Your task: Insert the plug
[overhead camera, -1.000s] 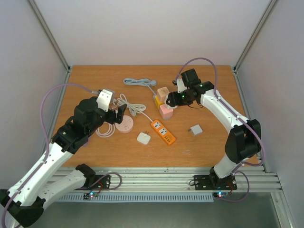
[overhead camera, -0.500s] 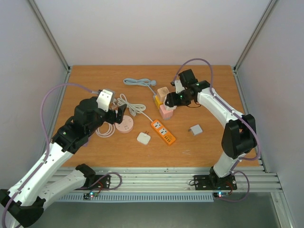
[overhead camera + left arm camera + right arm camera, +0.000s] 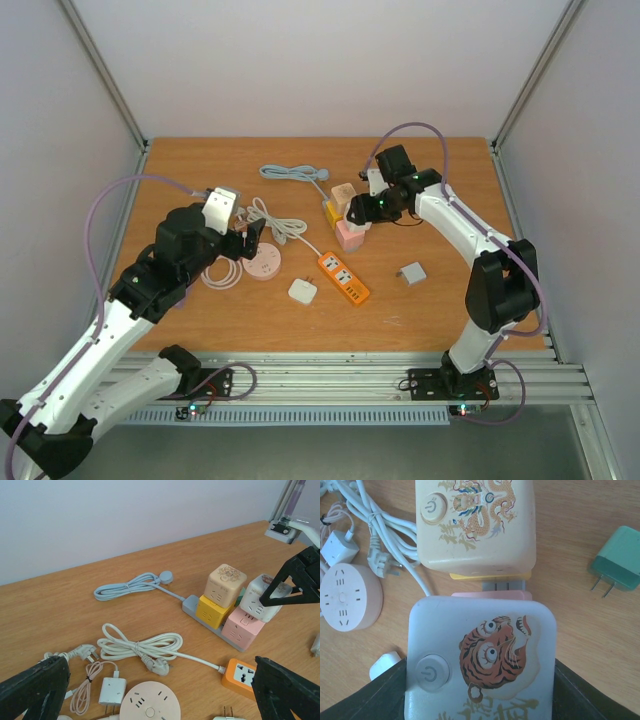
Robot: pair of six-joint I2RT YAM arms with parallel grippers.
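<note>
Right fingers (image 3: 382, 700) clamped on white tiger cube (image 3: 485, 660), seemingly slightly leftward of before; left fingers (image 3: 30, 690) apart, unmoved.

A power symbol marks the round button (image 3: 432, 671) on the white tiger-printed socket cube (image 3: 485, 630); a second one stands on the cream button (image 3: 434, 509) of the cream dragon-printed socket cube (image 3: 480, 540). Gold characters (image 3: 454, 532) on both cubes cannot be read.

Hand (image 3: 480, 692) clamps tiger cube (image 3: 481, 652) over pink cube (image 3: 491, 595).
</note>
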